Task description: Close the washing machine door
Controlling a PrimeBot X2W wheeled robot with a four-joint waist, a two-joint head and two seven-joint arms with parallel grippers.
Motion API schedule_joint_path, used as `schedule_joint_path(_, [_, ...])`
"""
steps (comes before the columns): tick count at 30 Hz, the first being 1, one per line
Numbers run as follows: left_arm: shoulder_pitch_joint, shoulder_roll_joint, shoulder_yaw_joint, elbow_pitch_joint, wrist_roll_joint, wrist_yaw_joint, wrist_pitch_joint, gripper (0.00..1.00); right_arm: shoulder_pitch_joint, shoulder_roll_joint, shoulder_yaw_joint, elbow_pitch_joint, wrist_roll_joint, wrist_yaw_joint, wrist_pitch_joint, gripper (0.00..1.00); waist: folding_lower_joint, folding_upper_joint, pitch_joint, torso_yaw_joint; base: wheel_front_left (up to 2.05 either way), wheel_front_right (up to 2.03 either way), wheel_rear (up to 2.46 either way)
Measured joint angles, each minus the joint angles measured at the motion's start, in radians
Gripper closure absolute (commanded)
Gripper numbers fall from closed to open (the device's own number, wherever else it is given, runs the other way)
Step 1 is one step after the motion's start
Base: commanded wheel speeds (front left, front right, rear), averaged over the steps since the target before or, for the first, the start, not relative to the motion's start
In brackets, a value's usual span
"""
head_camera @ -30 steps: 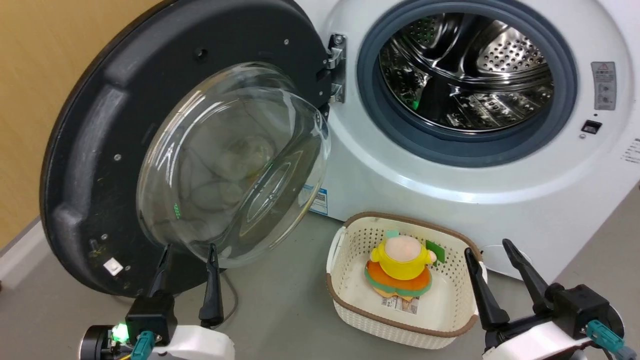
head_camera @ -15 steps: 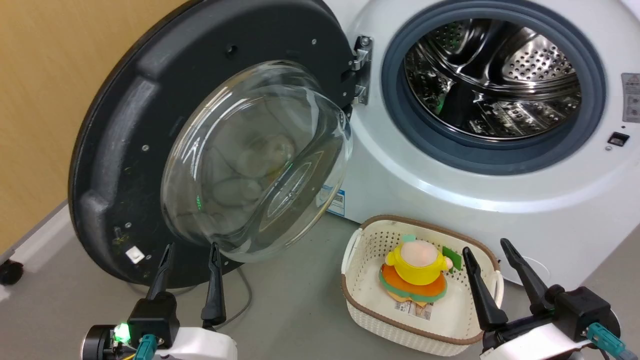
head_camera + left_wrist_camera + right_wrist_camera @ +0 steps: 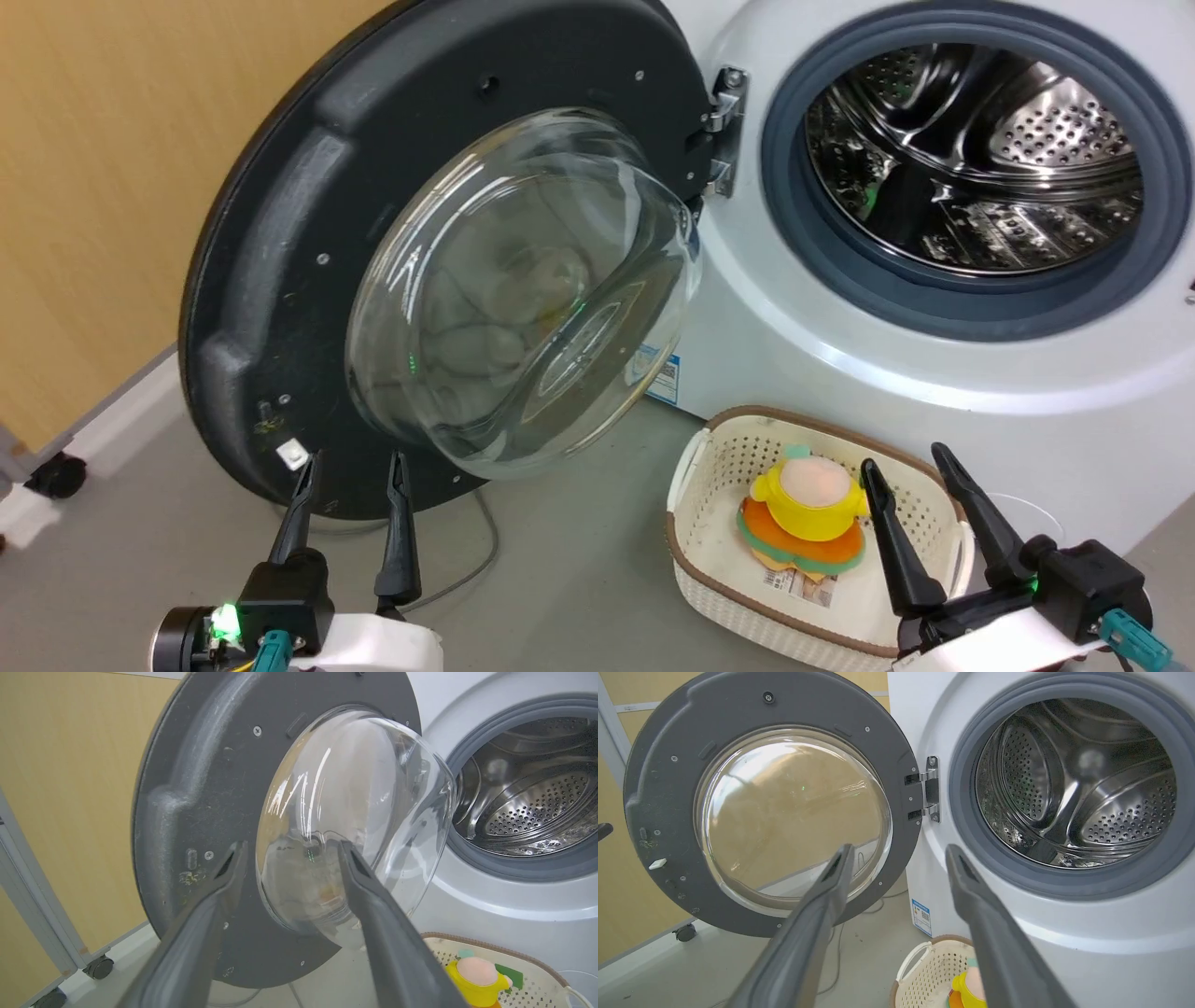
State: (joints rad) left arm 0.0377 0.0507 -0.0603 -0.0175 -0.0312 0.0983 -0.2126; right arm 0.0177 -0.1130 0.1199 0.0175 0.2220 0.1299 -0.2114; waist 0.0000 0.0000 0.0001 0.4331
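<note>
The washing machine door (image 3: 280,243) stands wide open to the left of the washing machine (image 3: 840,373), its clear glass bowl bulging toward me. The door (image 3: 196,812) also faces the left wrist camera, and the right wrist view has the door (image 3: 658,788) hinged beside the steel drum (image 3: 1073,779). My left gripper (image 3: 353,463) is open at the lower left, its fingertips in front of the door's lower part and apart from it. My right gripper (image 3: 904,455) is open at the lower right, over a basket. Both hold nothing.
A white woven basket (image 3: 709,541) with a brown rim sits on the grey floor before the machine, holding a yellow and orange plush toy (image 3: 808,513). A yellow wall (image 3: 84,187) stands behind the door. A caster wheel (image 3: 58,474) and a thin cable (image 3: 471,560) lie on the floor.
The whole head view has shifted, so door, machine and basket sit further right in it: the camera moved. Both grippers keep their places in the picture and stay open.
</note>
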Motion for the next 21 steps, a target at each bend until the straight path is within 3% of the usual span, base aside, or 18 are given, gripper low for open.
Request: schedule_joint_path(21, [0.002,0.0,-0.01,0.0,-0.009,0.013,-0.04,0.0,0.01,-0.012,0.008,-0.007,0.045,0.0,-0.042,0.0,0.0,0.0,0.008,0.091,0.0,0.0,0.0])
